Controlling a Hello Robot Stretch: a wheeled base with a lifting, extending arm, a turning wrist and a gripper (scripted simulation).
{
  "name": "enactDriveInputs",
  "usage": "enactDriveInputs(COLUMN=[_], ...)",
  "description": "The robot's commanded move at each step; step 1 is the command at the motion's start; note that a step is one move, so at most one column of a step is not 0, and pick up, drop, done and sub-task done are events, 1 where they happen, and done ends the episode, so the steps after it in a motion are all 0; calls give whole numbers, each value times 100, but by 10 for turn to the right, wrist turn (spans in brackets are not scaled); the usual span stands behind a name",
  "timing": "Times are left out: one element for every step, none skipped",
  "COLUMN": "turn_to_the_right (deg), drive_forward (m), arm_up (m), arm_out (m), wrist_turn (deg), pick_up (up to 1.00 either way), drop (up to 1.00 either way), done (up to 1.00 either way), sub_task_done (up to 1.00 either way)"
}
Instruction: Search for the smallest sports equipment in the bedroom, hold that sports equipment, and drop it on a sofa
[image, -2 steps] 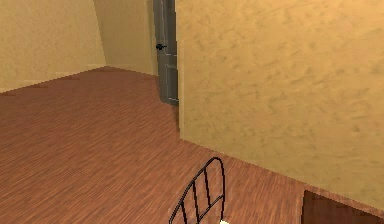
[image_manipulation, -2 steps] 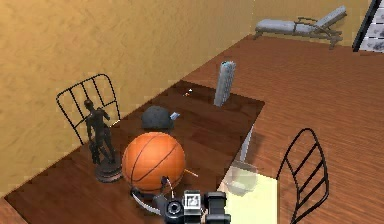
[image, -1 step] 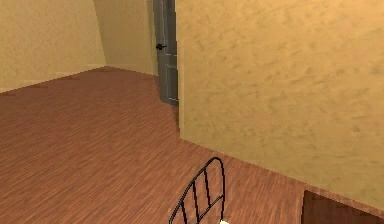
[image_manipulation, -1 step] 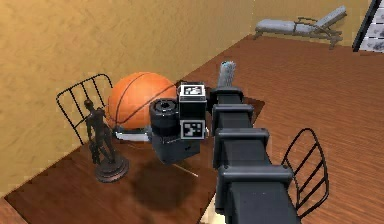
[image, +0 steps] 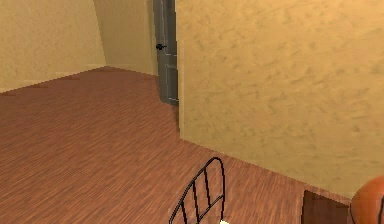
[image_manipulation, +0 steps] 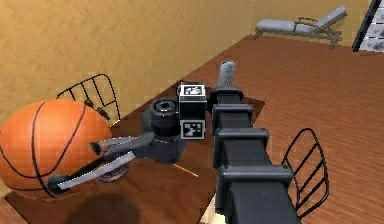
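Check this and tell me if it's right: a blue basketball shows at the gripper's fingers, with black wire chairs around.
Not quite. The basketball is orange, not blue, as the arm side view shows. The rest stands: it shows at the fingers of the gripper, with black wire chairs around.

arm (image_manipulation: 245, 165): dark square bar, stepped telescoping blocks, black-grey sheen | markers (image_manipulation: 192, 127): two small white squares with black patterns at its far end | gripper (image_manipulation: 75, 167): dark rounded body, grey disc-shaped parts on top | fingers (image_manipulation: 120, 145): two thin grey rods | grey cylinder (image_manipulation: 226, 75): short stub beyond the markers
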Motion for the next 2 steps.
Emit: enactDriveInputs(turn_to_the_right=[0,0], drive_forward=[0,0], arm_up=[0,0], arm_out=[0,0], wrist_turn=[-450,-90], pick_up=[0,0], drop=[0,0], done=[0,0], sub_task_done=[0,0])
